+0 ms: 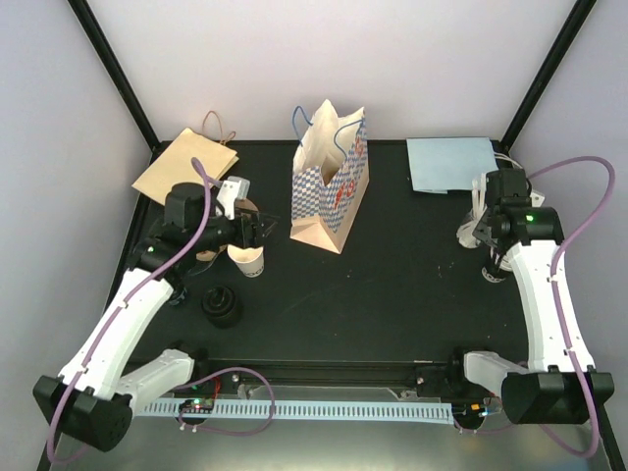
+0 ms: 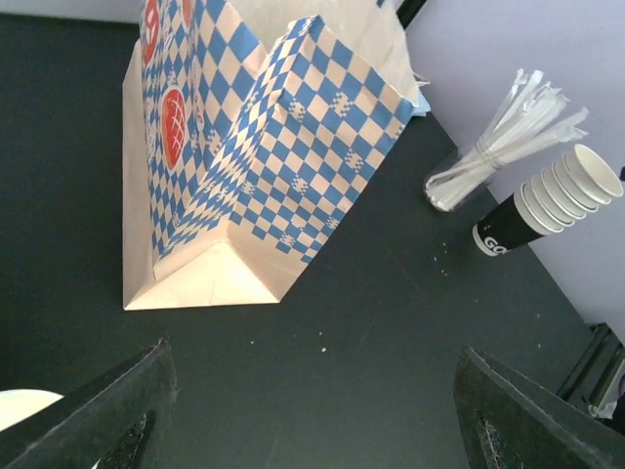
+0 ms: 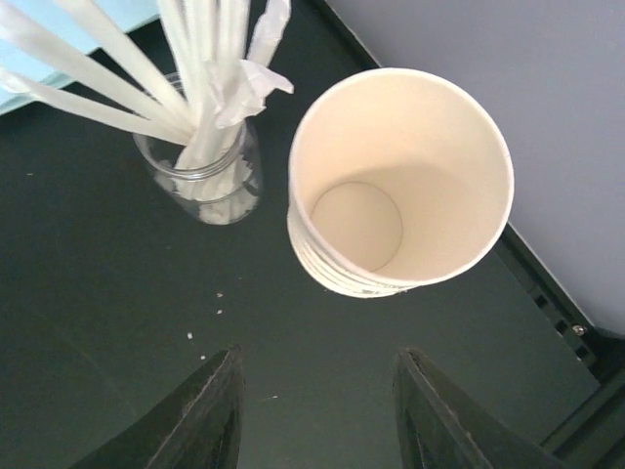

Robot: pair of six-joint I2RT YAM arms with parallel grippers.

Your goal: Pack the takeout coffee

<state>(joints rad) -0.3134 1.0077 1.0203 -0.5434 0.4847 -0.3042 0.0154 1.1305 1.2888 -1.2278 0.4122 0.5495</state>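
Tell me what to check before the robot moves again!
1. The bag stands upright with its top open: ok.
2. The left claw is open and holds nothing: ok.
3. The cup by the left claw stands upright: ok.
4. The lid is on the cup: not ok, it lies beside it.
5. The right claw is open and holds nothing: ok.
6. There is coffee in the cup: cannot tell.
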